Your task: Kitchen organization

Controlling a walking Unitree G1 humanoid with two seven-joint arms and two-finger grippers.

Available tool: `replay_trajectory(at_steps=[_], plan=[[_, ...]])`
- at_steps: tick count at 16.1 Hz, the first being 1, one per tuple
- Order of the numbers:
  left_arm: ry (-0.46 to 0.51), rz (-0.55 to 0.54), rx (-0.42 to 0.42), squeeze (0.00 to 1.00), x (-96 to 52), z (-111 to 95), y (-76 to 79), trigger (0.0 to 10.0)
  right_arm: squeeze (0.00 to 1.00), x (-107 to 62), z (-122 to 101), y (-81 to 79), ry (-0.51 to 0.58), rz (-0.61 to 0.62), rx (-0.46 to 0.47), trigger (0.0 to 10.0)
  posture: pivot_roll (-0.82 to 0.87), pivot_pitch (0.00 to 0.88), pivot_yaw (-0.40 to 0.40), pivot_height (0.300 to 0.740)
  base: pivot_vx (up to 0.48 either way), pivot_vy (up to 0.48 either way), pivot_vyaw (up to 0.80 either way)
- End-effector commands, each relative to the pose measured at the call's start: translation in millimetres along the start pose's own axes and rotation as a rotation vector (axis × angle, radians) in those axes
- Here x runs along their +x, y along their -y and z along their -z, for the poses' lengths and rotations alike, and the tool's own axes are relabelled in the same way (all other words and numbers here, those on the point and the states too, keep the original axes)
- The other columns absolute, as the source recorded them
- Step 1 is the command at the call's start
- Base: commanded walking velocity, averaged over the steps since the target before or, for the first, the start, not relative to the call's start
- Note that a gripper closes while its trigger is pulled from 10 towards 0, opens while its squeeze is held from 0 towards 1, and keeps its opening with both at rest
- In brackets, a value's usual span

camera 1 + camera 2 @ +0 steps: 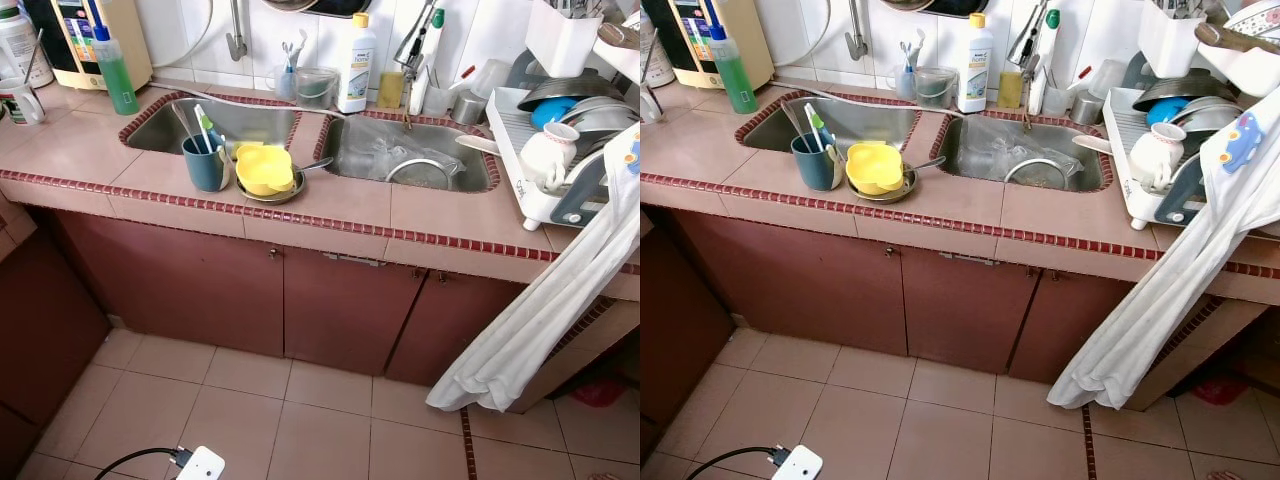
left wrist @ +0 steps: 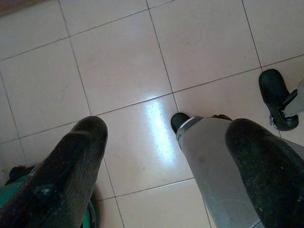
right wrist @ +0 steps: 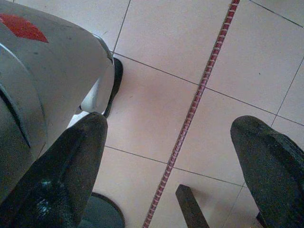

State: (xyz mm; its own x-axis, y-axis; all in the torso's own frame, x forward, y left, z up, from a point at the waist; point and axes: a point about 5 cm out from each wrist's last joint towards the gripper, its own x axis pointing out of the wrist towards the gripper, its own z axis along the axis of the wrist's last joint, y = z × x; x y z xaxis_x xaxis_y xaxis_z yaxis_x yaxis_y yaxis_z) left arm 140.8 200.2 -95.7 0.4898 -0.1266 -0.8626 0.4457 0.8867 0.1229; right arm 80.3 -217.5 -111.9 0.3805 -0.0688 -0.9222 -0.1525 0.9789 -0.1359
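A pink tiled counter (image 1: 330,205) with a red trim holds two steel sinks. In front of the left one, near the front edge, a yellow bowl (image 1: 265,168) sits on a metal pan, next to a blue cup (image 1: 205,160) holding a toothbrush. The left sink (image 1: 245,122) is nearly bare; the right sink (image 1: 395,148) holds a round metal piece. A white dish rack (image 1: 560,165) at the right carries a white mug and several bowls. My left gripper (image 2: 168,128) and right gripper (image 3: 170,124) both hang open over the tiled floor, holding nothing.
A green bottle (image 1: 115,70), a white bottle (image 1: 355,62) and a clear container (image 1: 315,88) stand along the back wall. A white cloth (image 1: 555,300) hangs from the counter's right end. Brown cupboard doors (image 1: 340,310) are shut. A white device with a black cable is above the floor.
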Motion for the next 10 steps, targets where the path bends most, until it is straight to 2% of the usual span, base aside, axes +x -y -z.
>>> replay_trajectory(at_steps=[1, 4, 6, 10], plan=[[-0.005, -0.025, -0.144, 0.00, 9.9, -20.5, 12.3, 10.0, 0.00, 10.3, -77.9, -10.3, 0.187, -0.015, -0.035, 10.0, -0.14, 0.000, 0.019, 0.740, 0.000, 0.000, 0.00], [0.005, -0.050, -0.168, 0.00, 9.8, -23.0, 7.1, 10.0, 0.00, 10.4, -81.0, -10.0, 0.195, -0.005, -0.008, 10.0, -0.13, 0.000, 0.020, 0.740, 0.000, 0.000, 0.00], [0.009, -0.054, -0.151, 0.00, 9.5, -23.7, 4.8, 10.0, 0.00, 10.4, -80.3, -10.9, 0.193, -0.010, -0.042, 10.0, -0.13, 0.000, 0.026, 0.740, 0.000, 0.000, 0.00], [0.016, -0.057, -0.191, 0.00, 9.0, -24.1, 1.4, 10.0, 0.00, 10.3, -80.7, -7.3, 0.194, 0.004, -0.024, 10.0, -0.13, 0.000, 0.032, 0.740, 0.000, 0.000, 0.00]])
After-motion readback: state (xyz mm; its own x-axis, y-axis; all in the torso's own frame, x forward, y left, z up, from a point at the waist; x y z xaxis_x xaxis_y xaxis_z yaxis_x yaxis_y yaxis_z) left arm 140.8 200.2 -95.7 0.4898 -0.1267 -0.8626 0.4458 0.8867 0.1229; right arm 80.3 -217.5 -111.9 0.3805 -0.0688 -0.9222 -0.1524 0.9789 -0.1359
